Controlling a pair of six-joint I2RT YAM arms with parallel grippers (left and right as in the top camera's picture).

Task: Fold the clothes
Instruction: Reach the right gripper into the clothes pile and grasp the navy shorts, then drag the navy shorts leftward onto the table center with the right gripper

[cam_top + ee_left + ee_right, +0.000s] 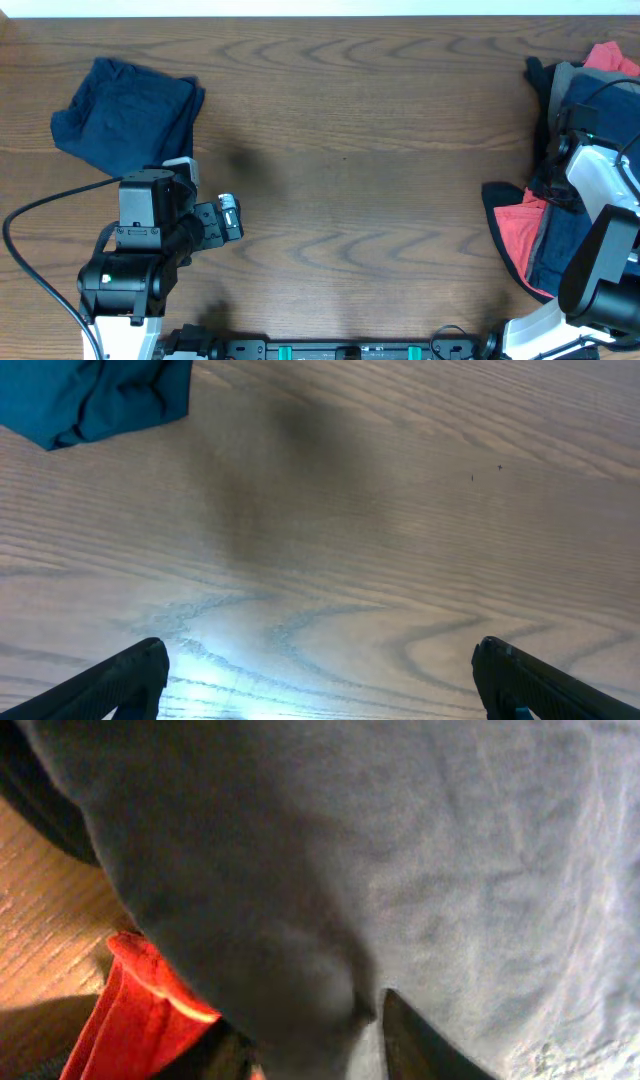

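A folded dark navy garment (125,115) lies at the table's far left, and its corner shows in the left wrist view (100,395). My left gripper (232,215) hovers open over bare wood just right of it, with nothing between its fingertips (130,675). The remaining clothes are heaped at the right edge: a grey piece (575,80), red pieces (520,230) and a navy piece (555,250). My right gripper (560,150) is buried in that heap. In the right wrist view a bunched fold of the grey garment (300,920) sits between the gripper's (310,1030) closing fingers, with red cloth (140,1010) below.
The wooden table (350,150) runs between the two arms. The left arm's black cable (40,210) loops over the near left. The right arm's white housing (600,180) covers part of the heap.
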